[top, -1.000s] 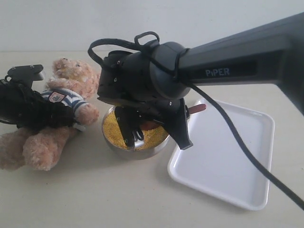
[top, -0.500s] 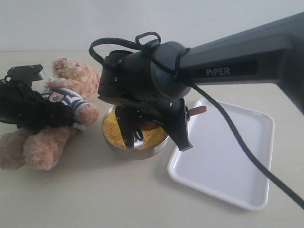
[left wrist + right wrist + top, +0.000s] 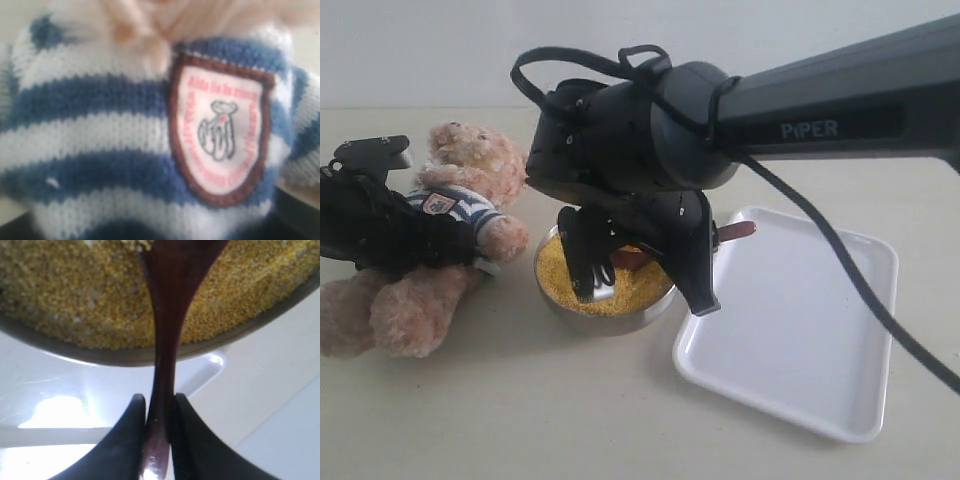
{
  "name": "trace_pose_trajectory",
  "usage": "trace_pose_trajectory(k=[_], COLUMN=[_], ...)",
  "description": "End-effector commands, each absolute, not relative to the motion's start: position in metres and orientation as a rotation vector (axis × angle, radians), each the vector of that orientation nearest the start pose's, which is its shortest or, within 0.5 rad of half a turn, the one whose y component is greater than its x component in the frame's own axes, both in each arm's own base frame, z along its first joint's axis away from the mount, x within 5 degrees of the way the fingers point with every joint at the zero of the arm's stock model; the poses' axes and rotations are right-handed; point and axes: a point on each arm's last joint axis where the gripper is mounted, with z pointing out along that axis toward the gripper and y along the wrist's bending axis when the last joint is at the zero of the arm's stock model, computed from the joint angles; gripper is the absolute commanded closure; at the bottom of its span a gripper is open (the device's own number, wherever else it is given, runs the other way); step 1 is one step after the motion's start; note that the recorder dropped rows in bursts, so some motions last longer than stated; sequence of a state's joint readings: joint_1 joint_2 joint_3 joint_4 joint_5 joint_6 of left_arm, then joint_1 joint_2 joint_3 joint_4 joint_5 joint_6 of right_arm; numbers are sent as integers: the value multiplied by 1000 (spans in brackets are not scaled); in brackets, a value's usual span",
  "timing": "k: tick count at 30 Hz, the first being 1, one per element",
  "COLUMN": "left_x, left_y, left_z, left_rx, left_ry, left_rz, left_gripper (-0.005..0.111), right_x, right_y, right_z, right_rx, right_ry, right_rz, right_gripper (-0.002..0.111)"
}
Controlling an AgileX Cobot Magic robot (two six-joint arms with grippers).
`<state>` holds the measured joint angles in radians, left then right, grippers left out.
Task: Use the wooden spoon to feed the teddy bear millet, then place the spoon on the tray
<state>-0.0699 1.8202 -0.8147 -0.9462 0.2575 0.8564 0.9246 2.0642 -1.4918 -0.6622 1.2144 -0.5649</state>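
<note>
The teddy bear (image 3: 470, 175) in its striped shirt (image 3: 100, 130) leans at the left, and my left gripper (image 3: 440, 245) is shut around its torso. The shirt and badge (image 3: 220, 130) fill the left wrist view. My right gripper (image 3: 700, 290) (image 3: 159, 402) hangs over the steel bowl (image 3: 620, 318), shut on the slim handle of the wooden spoon (image 3: 735, 232) (image 3: 167, 315). The spoon's round end lies at the surface of the yellow millet (image 3: 560, 270) (image 3: 75, 300). The white tray (image 3: 800, 330) (image 3: 280, 390) lies just right of the bowl.
The right arm (image 3: 820, 110) and its black cable (image 3: 840, 270) cross above the tray and bowl. The bowl stands between the bear and the tray, close to both. The pale tabletop (image 3: 520, 420) stretches out in front.
The right wrist has shifted slightly up and to the right, the spoon still gripped over the bowl. The left gripper and the bear have not moved.
</note>
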Motion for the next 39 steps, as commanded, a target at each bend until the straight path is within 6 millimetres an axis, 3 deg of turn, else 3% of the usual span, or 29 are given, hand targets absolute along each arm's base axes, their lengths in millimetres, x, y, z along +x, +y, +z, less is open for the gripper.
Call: trace_pose_trajectory(k=[1, 10, 39], left_x=[317, 317, 317], left_y=[-41, -41, -41], left_z=[122, 122, 122], left_rx=[46, 46, 40], left_ry=[2639, 2639, 2642], left_rz=[-323, -323, -336], left_gripper=[103, 103, 103], right_x=[282, 291, 301], right_y=[277, 268, 264], right_z=[185, 185, 192], right_rx=[-2324, -2298, -2211], right_ry=[1989, 2027, 1954], right_rz=[-856, -864, -1063], right_gripper=[109, 109, 109])
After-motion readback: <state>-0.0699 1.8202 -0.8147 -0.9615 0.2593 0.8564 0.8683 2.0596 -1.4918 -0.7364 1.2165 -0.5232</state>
